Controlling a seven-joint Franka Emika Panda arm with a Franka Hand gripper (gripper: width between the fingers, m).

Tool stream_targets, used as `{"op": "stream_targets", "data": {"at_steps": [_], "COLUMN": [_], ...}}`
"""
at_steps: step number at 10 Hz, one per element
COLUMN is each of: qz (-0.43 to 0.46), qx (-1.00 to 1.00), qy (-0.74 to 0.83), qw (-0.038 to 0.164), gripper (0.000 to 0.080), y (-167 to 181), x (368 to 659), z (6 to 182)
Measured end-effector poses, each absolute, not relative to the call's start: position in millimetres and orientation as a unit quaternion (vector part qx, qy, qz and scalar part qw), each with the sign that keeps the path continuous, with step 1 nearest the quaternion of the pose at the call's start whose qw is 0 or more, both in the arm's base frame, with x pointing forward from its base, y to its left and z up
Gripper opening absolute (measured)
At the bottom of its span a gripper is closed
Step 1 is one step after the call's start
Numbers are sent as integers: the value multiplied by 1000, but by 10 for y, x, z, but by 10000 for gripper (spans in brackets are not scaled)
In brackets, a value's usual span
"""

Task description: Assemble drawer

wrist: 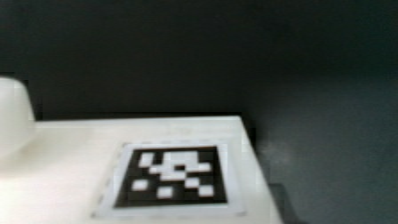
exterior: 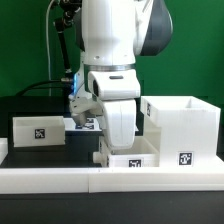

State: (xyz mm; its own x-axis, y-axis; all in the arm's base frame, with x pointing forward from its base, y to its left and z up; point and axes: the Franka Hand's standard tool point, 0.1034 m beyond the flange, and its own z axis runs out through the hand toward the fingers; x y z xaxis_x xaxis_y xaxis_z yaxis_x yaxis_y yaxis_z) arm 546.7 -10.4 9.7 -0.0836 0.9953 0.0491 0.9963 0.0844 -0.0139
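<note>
**A:** Rail (exterior: pixel 50 178) first: long, low and white, running along the near edge of the surface (exterior: pixel 60 155). The middle tray (exterior: pixel 140 158) sits just behind it at mid-edge, tag outward.

**B:** Why pressed up there?

**A:** My guess is that the rail acts as a stop, keeping parts square and their tags readable. The tall box (exterior: pixel 185 125) stands at the near corner on the exterior view's right, upright. I can't see which way its open front faces.

**B:** And the other tray?

**A:** The left tray (exterior: pixel 40 130) is toward the edge on the exterior view's left, well apart from the box. The pincer (exterior: pixel 88 122) hangs low at the middle tray's left end.

**B:** Wide or narrow?

**A:** Cannot tell. The arm's bulk hides the fingers from outside, and the wrist view shows none.

**B:** What does the wrist see?

**A:** A flat white face carrying a tag (wrist: pixel 175 178), close under the lens, with dark beyond. Probably the middle tray, already in the grasp. Nothing is inside the box yet.
</note>
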Motion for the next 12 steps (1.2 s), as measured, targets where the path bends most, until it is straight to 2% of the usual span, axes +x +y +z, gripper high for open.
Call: {"op": "stream_targets", "data": {"at_steps": [12], "qz": [-19], "qx": [-699], "qy": [-714], "qw": [19], "gripper": [41], "y": [4], "x": [5473], "z": [93]}}
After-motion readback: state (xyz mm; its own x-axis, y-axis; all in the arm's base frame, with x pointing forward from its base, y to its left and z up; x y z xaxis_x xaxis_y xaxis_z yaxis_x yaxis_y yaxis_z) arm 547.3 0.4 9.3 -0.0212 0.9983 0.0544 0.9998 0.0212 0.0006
